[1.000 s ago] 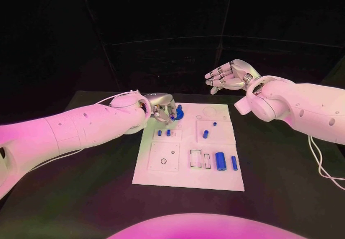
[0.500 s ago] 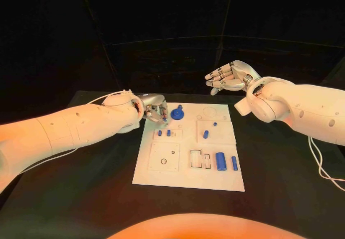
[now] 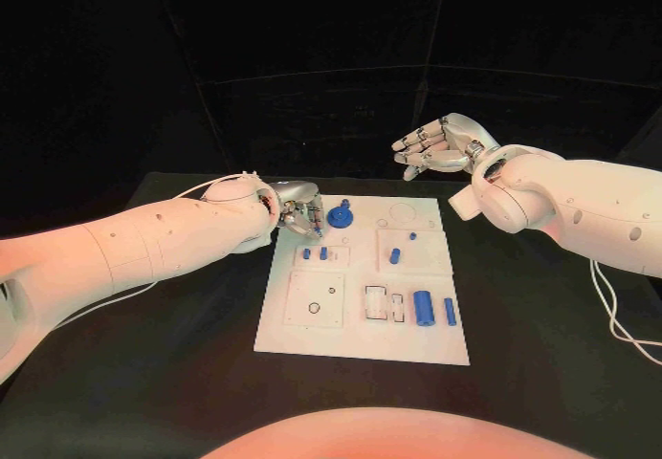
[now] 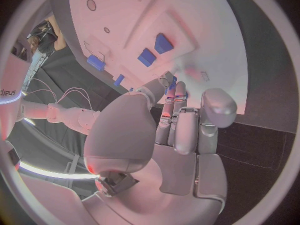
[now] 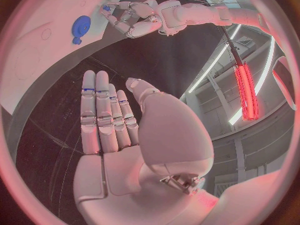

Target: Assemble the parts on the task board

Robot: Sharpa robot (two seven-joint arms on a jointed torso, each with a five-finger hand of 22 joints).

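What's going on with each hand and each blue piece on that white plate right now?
left hand: over the board's far left corner, pinching a small blue part.
right hand: raised beyond the board, fingers apart, holding nothing.
round blue part: flat on the task board, apart from the left hand.
two blue cylinders: lying side by side, near right.

Dim room; warm light glares off the task board [image 3: 362,325].

No complete text, label or number can be read; only cut-off letters are seen at the left wrist view's left rim.
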